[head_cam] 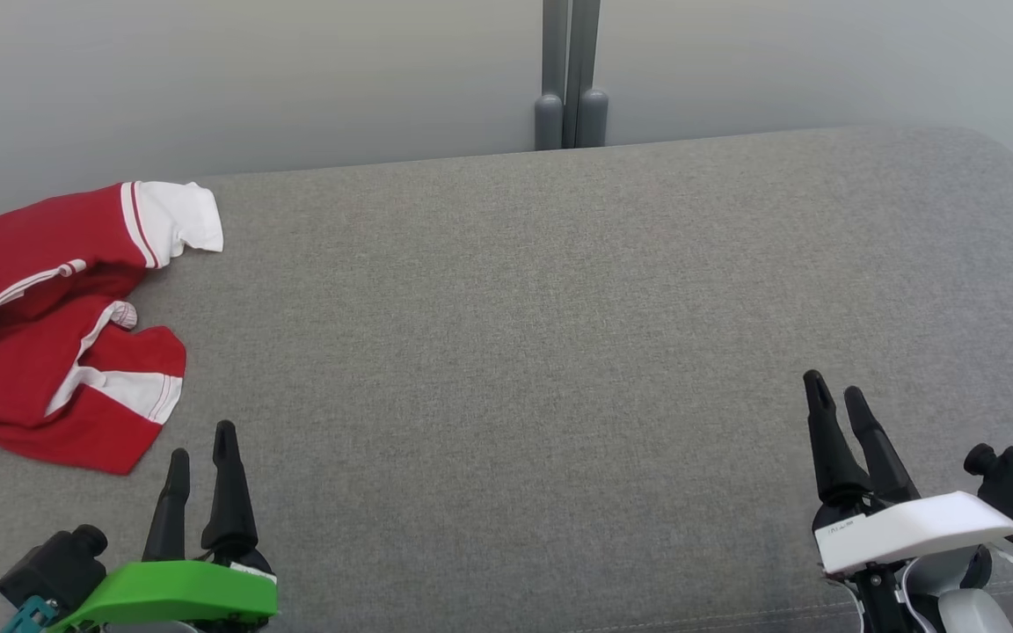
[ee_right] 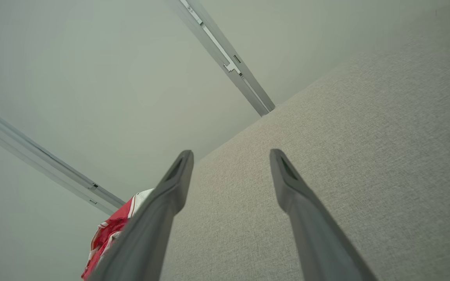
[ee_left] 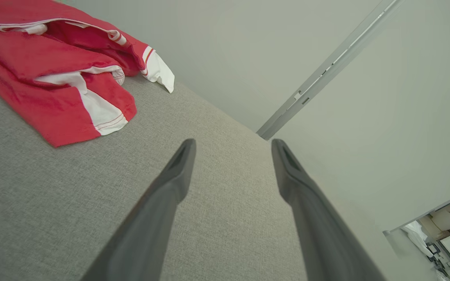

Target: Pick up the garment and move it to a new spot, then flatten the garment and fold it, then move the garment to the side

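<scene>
Red cloth with white bands, the garment [head_cam: 58, 325] lay in a crumpled heap at the far left of the grey upholstered surface [head_cam: 515, 352], with nothing holding it. The left gripper [head_cam: 201, 444] hovered just near of the heap and the right gripper [head_cam: 834, 387] well away at the near right. Both had their fingers spread apart and were empty. This symmetrical, open pose suggested a ready stance before the first pick. The left arm, being the closer, seemed the likelier one to reach. The broad bare cloth between the arms probably served as the new spot for flattening.

The garment's left margin was cut off by the edge of the head view, so its full outline could not be traced. Overlapping folds hid the lower layers, and whether the white-cuffed flap was a sleeve or a leg opening could not be told. In the right wrist view one finger covered most of the heap. A grey post [head_cam: 570, 79] stood against the pale wall behind, its top out of frame.
</scene>
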Available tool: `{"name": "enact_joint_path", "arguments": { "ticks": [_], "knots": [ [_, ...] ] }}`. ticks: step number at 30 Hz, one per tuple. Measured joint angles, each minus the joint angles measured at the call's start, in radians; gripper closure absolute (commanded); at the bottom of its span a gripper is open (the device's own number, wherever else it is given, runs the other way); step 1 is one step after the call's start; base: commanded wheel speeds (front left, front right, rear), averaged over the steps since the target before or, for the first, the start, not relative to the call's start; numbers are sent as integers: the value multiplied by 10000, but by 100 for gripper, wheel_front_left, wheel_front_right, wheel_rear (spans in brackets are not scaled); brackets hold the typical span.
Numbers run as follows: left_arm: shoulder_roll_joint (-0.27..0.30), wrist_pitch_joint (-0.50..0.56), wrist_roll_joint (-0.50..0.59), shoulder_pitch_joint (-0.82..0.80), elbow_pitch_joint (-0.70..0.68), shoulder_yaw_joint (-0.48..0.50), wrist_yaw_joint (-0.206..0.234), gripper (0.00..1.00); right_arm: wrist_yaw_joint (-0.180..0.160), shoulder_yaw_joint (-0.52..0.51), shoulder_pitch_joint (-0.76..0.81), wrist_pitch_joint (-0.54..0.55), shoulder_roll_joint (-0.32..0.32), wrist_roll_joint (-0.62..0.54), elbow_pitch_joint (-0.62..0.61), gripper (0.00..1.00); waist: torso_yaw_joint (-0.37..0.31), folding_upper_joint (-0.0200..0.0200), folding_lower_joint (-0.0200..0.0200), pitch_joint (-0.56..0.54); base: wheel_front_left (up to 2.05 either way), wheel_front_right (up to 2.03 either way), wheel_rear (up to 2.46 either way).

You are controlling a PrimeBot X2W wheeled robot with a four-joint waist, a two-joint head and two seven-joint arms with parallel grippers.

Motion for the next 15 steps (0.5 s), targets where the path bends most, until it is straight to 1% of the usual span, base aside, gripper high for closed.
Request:
{"name": "enact_joint_path", "arguments": {
  "ticks": [9,15],
  "knots": [
    [6,-228,1168,104,33,-94,140,0,2,234,-9,-261,-12,-1233,2,0,3,0,0,-27,0,0,0],
    [8,-393,1833,131,117,-157,155,0,2,368,-50,-466,-19,-2027,25,0,2,0,0,-34,0,0,0]
  ]
}}
